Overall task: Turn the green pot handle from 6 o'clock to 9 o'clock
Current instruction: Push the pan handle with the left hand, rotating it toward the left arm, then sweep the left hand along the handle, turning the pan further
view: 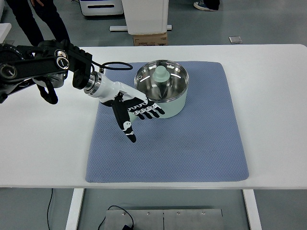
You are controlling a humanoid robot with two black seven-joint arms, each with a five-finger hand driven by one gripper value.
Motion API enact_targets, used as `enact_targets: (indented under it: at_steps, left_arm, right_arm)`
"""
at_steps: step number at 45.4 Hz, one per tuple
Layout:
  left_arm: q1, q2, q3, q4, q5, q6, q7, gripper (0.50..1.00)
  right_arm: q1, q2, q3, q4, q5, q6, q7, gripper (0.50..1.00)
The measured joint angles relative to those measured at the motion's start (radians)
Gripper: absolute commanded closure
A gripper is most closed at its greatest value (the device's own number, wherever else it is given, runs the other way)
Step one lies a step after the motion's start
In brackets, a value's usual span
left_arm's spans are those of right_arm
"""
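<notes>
A pale green pot [178, 103] with a shiny steel inside stands on the far middle of the blue mat [192, 143]. A green knob [160, 74] sits on its lid. My left hand [143, 117] comes in from the left and lies against the pot's near-left wall. Its black-and-white fingers [148, 110] are stretched out along the wall, and one finger points down toward the mat. A bit of the pot's handle shows between the thumb and fingers; the hand may be covering the rest. The right arm is out of view.
The mat lies on a white table [273, 96]. A black cable [117, 65] loops above the table just left of the pot. A person's legs [38, 19] stand beyond the far left edge, and a cardboard box [150, 39] sits behind the table.
</notes>
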Motion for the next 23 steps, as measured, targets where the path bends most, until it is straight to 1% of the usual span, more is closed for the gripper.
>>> enact_targets:
  at_steps: [23]
  left_arm:
    - [-0.04,0.036,0.09,-0.001,0.022,0.0,0.001,0.5]
  right_arm:
    - [0.0,0.0,0.0,0.0,0.0,0.0,0.0,0.5]
